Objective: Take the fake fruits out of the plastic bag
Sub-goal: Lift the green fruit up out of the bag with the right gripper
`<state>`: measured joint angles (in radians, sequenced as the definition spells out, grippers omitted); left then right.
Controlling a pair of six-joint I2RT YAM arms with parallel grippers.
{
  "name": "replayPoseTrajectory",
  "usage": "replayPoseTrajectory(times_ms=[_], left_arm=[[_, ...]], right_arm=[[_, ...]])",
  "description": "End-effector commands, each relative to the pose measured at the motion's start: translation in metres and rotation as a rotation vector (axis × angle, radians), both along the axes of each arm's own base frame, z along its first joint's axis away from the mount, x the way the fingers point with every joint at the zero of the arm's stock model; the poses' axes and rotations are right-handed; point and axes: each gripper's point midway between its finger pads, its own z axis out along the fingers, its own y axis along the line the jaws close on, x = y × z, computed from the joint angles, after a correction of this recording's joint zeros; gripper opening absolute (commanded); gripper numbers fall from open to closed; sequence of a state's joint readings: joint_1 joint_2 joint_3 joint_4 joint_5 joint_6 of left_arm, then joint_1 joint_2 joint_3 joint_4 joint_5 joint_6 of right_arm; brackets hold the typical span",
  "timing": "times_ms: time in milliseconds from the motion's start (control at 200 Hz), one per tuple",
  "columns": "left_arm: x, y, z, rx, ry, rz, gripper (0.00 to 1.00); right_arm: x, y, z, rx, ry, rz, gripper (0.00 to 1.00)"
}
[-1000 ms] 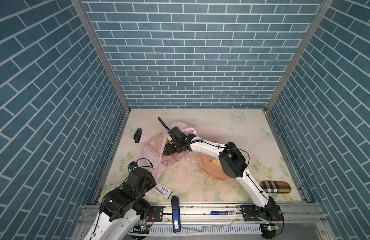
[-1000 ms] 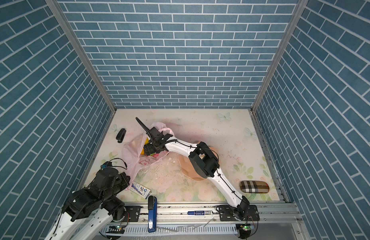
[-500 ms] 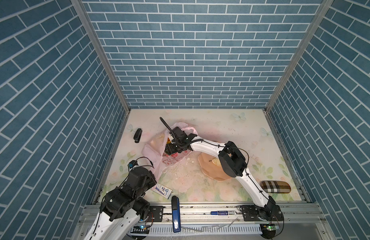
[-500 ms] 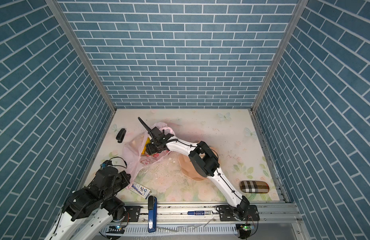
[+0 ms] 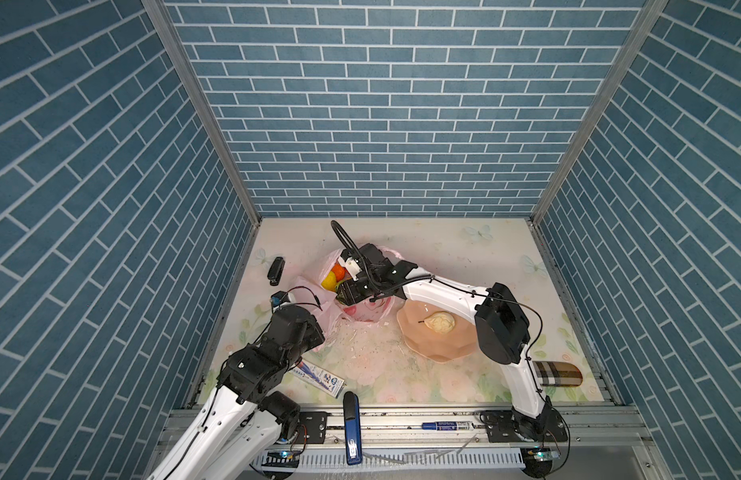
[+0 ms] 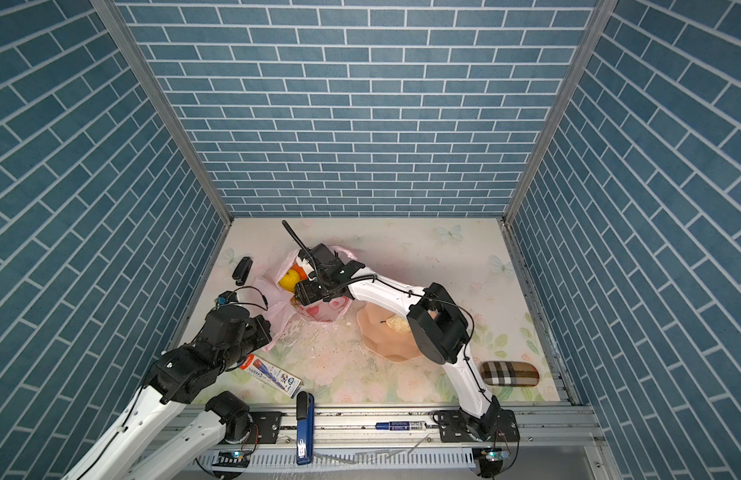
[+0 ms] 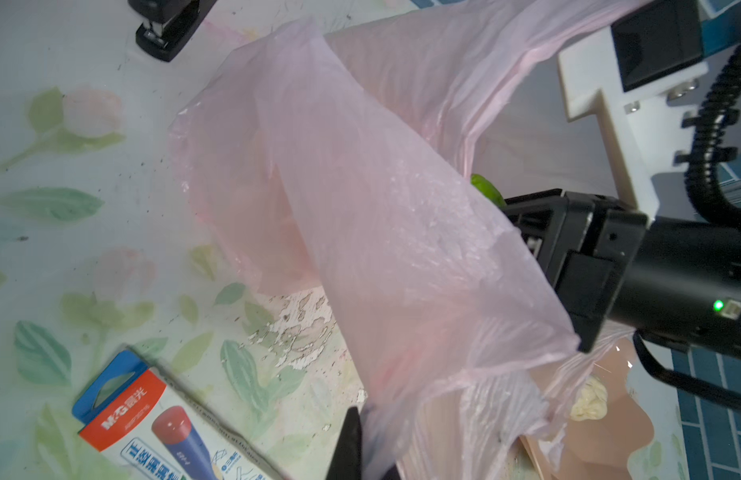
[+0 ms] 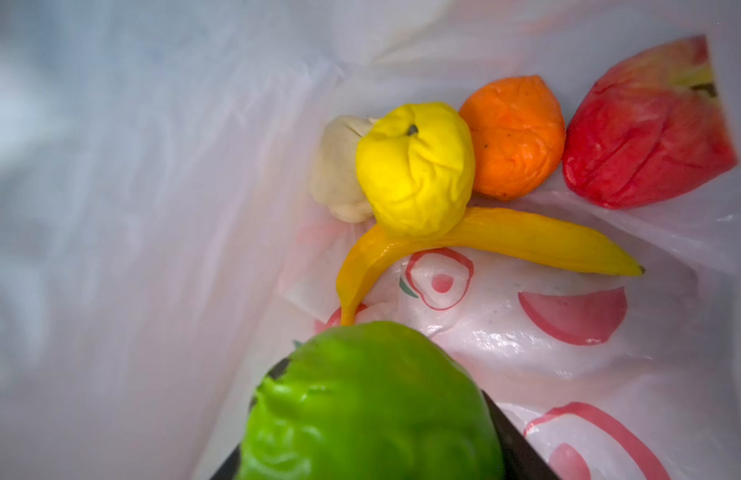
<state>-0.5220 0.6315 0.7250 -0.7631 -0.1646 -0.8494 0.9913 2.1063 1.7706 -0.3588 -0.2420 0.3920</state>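
The flowered worktop [image 5: 464, 249] carries everything; on its left half lies the plastic bag [image 5: 370, 311], thin, pink and crumpled, with its mouth open. Just beside the bag, to the right, sits a peach scalloped plate [image 5: 427, 347], partly under the right arm.

The right hand [image 5: 339, 289] reaches into the bag's mouth, and in the right wrist view its jaws are closed on a green fruit [image 8: 373, 407], whose dented skin fills the space between the black fingers. The left hand [image 7: 362, 453] is raised at the bag's near edge, pinched shut on a fold of the pink film, which falls from it like a tent.

A plaid case [image 5: 557, 374] lies by the front right corner; a blue stapler [image 5: 352, 424] lies across the front rail; a printed box [image 5: 318, 376] lies at the front left, one end under the left arm; a black stapler [image 5: 276, 270] lies near the left wall, apart from the bag.

Deep in the bag lies a banana [image 8: 485, 245]; a yellow fruit [image 8: 414, 170] rests against its curve. An orange fruit [image 8: 514, 137] touches the yellow one; a red fruit [image 8: 647, 124] lies beside the orange one; a pale fruit [image 8: 339, 170] sits half hidden behind the yellow one. A second pale fruit [image 5: 439, 323] lies alone on the plate, and a marker [image 5: 445, 424] lies on the front rail.
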Motion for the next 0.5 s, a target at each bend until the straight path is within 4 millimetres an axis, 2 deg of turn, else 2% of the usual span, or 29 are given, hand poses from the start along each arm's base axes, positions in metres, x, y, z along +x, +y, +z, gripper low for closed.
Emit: replayPoseTrajectory(times_ms=[0, 160, 295, 495], left_arm=[[0.021, -0.006, 0.027, 0.017, -0.097, -0.020, 0.06], [0.031, -0.011, 0.038, 0.028, -0.125, -0.033, 0.06], [0.033, -0.011, 0.041, 0.032, -0.141, -0.030, 0.06], [0.032, -0.008, 0.039, 0.038, -0.147, -0.023, 0.07]], right_arm=[[-0.019, -0.011, 0.009, -0.019, -0.014, 0.053, 0.33], [-0.028, -0.026, 0.023, -0.029, -0.021, 0.066, 0.32], [-0.038, -0.042, 0.044, -0.025, -0.046, 0.075, 0.32], [-0.050, -0.062, 0.086, 0.012, -0.099, 0.088, 0.32]])
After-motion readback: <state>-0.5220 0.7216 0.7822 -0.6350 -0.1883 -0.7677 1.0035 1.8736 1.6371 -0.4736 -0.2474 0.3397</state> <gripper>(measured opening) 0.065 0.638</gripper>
